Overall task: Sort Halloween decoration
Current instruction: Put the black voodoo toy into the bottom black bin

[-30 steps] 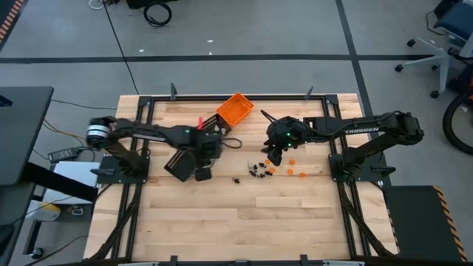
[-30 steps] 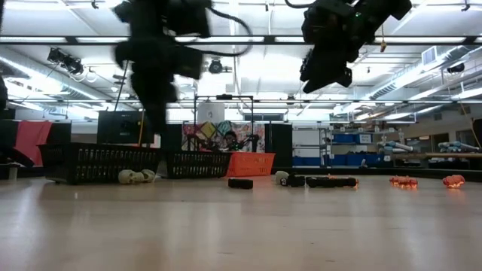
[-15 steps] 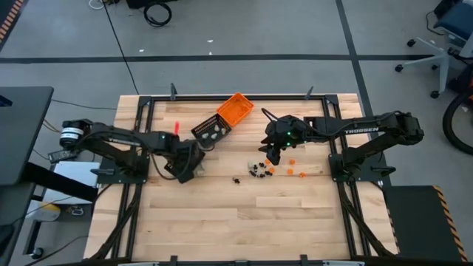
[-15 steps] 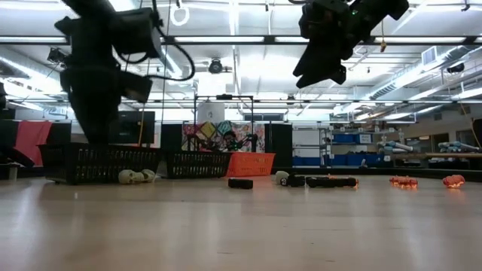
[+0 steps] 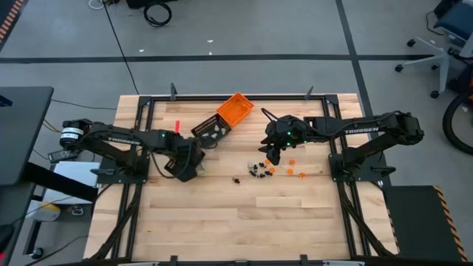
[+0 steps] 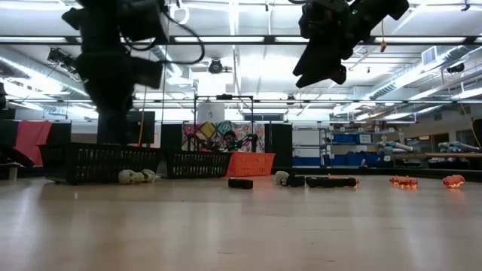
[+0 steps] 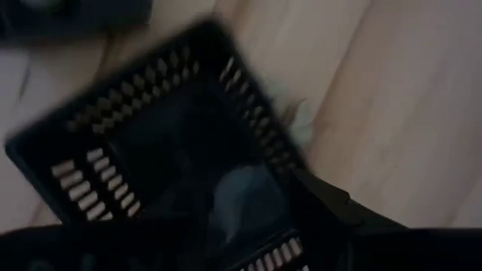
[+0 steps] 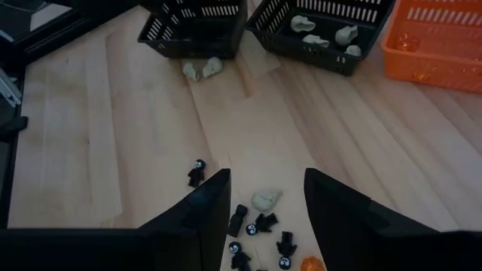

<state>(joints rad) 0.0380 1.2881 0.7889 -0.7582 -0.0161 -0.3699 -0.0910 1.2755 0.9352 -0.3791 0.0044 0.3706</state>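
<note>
Right gripper (image 8: 266, 197) part open, tilted toward whitish trinket (image 8: 265, 200) — to be lowered to it, pinched centrally; left gripper (image 5: 186, 164) at nine o'clock — jaws part open, whether moving cannot be told.

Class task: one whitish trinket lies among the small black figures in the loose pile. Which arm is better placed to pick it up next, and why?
Probably the right. The right gripper hangs part open, tilted toward the whitish trinket in the pile, while the left gripper is off by a black tray, well away from it.
</note>
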